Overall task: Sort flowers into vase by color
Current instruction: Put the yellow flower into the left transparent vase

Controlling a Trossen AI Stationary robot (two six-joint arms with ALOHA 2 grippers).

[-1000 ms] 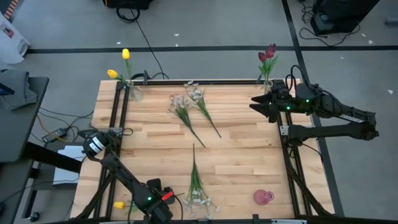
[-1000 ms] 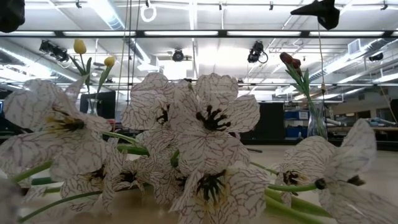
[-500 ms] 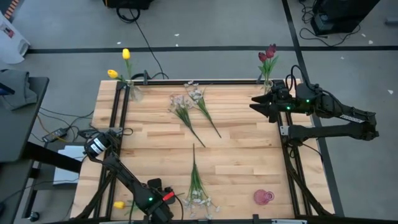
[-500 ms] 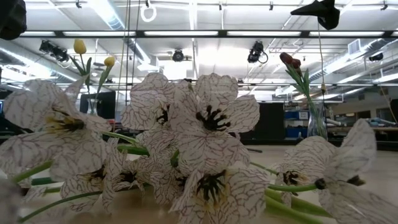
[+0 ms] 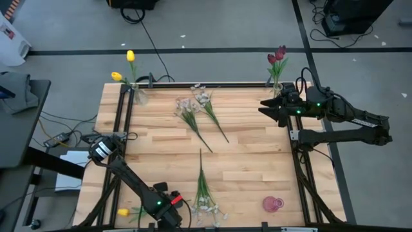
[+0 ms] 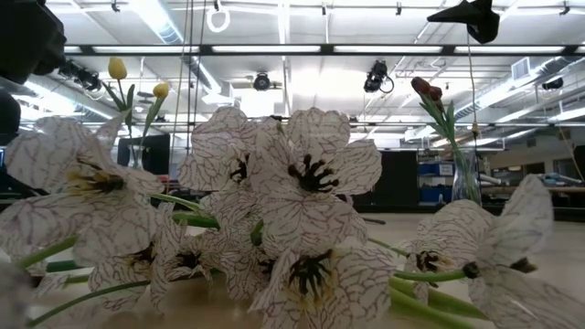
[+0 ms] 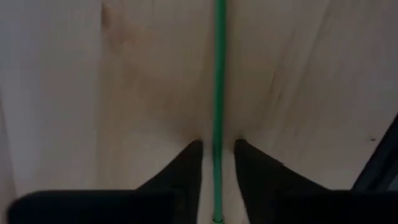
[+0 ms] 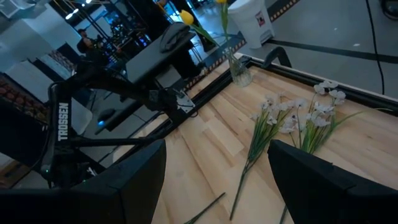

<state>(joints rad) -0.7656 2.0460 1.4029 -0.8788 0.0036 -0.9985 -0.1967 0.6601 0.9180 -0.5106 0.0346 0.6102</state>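
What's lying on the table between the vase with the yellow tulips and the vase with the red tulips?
In the high view, two sprays of whitish blossoms lie on the bare wood between the yellow tulip vase and the red tulip vase, stems pointing toward the table's middle.

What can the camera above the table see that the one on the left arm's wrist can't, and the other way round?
Only the high view shows the whole table, the yellow tulips and dark red tulips in their vases, the whitish sprays, a pink vase and the right gripper waiting near the red tulips. Only the left wrist view shows the left gripper with its fingers either side of a green stem. Both show the wooden tabletop.
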